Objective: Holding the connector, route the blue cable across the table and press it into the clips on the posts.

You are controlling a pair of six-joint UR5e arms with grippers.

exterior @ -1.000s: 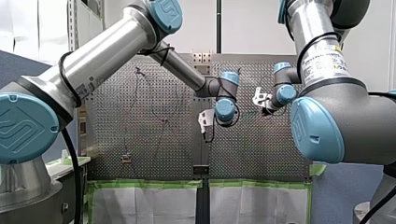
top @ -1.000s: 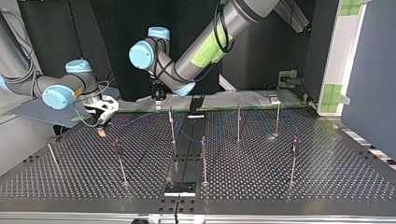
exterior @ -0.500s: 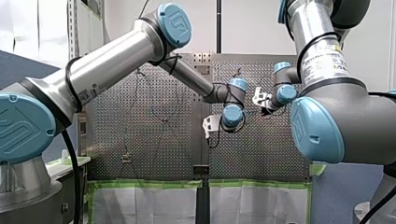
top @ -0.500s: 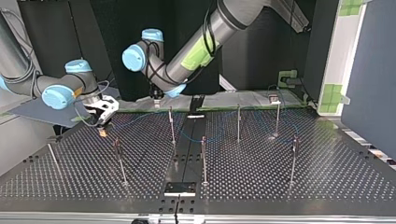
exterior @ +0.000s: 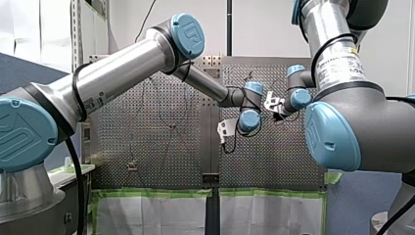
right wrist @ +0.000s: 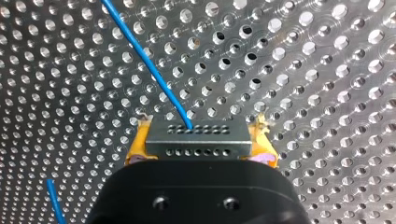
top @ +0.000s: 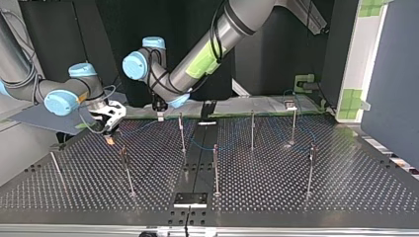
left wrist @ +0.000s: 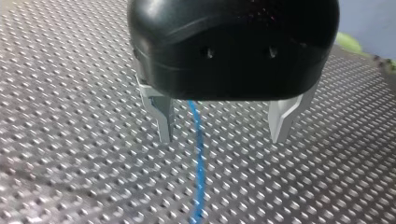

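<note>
While the connector (right wrist: 196,139) is clamped in the right fingers (right wrist: 135,151), the cable (left wrist: 198,158) is straddled by the left gripper (left wrist: 223,137), its fingers (left wrist: 164,119) spread.
Connector is held low over the worktop (right wrist: 327,70) at the top view's left, apparently to anchor that end; cable lies between the left fingers ungripped, likely so it can be caught and steered to the posts (top: 182,132).

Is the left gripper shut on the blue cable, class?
No: the left gripper has its metal fingers spread apart, and the blue cable runs between them ungripped.
</note>
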